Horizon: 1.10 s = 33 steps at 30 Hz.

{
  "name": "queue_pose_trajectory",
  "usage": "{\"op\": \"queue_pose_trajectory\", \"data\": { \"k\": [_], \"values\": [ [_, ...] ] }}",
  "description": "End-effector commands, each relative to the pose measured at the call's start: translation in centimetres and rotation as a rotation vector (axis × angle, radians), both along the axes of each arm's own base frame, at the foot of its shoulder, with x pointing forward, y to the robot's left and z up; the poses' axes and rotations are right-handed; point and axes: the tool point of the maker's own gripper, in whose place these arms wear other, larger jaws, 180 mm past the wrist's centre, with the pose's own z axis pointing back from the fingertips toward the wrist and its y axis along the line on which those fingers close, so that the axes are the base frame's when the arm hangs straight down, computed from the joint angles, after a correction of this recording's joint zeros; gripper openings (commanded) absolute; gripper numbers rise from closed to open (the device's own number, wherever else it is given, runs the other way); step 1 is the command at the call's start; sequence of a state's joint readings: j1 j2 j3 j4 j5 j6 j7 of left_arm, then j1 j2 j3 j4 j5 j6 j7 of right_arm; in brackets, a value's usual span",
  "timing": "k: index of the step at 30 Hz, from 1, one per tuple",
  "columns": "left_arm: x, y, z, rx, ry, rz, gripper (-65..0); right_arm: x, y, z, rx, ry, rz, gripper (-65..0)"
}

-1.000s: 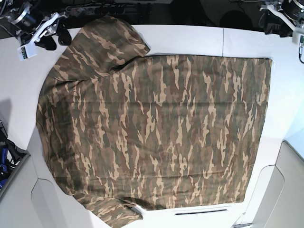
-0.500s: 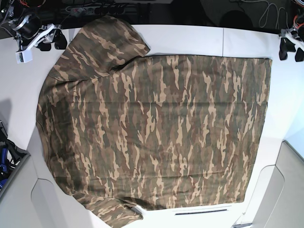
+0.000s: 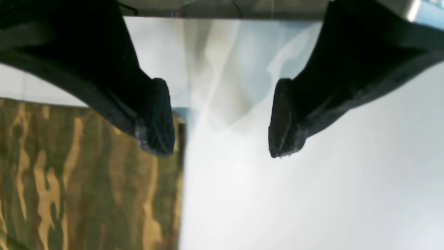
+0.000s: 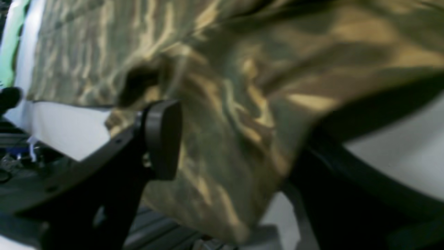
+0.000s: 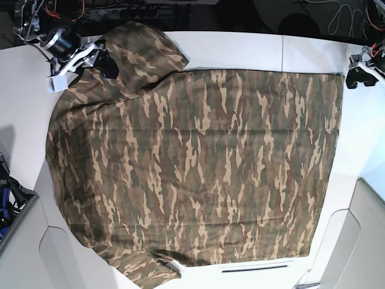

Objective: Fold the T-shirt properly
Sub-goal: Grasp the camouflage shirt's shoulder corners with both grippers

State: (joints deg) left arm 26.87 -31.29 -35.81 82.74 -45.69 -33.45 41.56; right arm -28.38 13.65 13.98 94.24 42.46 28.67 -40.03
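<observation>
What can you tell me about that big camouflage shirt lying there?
The T-shirt is a large short-sleeved garment of soft fabric, printed in olive, brown and tan streaks. It lies spread flat, unfolded, on the white table, its hem toward the base view's right and its sleeves toward the left. The right end effector sits open at the upper sleeve, cloth between its fingers. The left end effector hangs open at the hem corner, gripping nothing.
</observation>
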Motion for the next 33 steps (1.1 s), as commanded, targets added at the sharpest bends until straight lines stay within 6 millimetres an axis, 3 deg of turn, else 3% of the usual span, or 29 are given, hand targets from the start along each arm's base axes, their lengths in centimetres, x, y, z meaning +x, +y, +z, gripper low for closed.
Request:
{"op": "queue_pose_trajectory", "data": {
  "k": [1, 11, 17, 26, 28, 31, 33],
  "values": [
    [0.8, 0.3, 0.8, 0.018, -0.023, -0.019, -19.6, -1.3, 0.3, -0.9, -0.021, 0.057, 0.032, -26.8],
    [1.0, -2.1, -1.6, -0.038, 0.041, -0.069, -19.7, -1.4, 1.8, -0.7, 0.015, 0.047, 0.044, -26.8],
    [0.3, -5.6, -2.7, -0.124, 0.087, -0.179, -19.7, -1.4, 2.0, -0.6, 0.020, 0.035, 0.056, -26.9],
    [-0.5, -7.8, -2.9, -0.219, 0.126, -0.240, -20.1, -1.4, 2.0, -0.6, 0.020, 0.035, 0.056, -26.9],
    [-0.5, -8.0, -2.8, -0.235, 0.123, -0.238, -26.4, -1.4, 2.0, -0.6, 0.020, 0.035, 0.056, -27.1],
    [-0.2, -7.9, -2.7, -0.235, 0.107, -0.234, -48.2, -1.4, 2.1, -0.6, 0.022, 0.035, 0.055, -27.2],
    [0.1, -7.9, -2.5, -0.234, 0.089, -0.229, -58.4, -1.4, 2.1, -0.6, 0.022, 0.035, 0.055, -33.8]
  ]
}}
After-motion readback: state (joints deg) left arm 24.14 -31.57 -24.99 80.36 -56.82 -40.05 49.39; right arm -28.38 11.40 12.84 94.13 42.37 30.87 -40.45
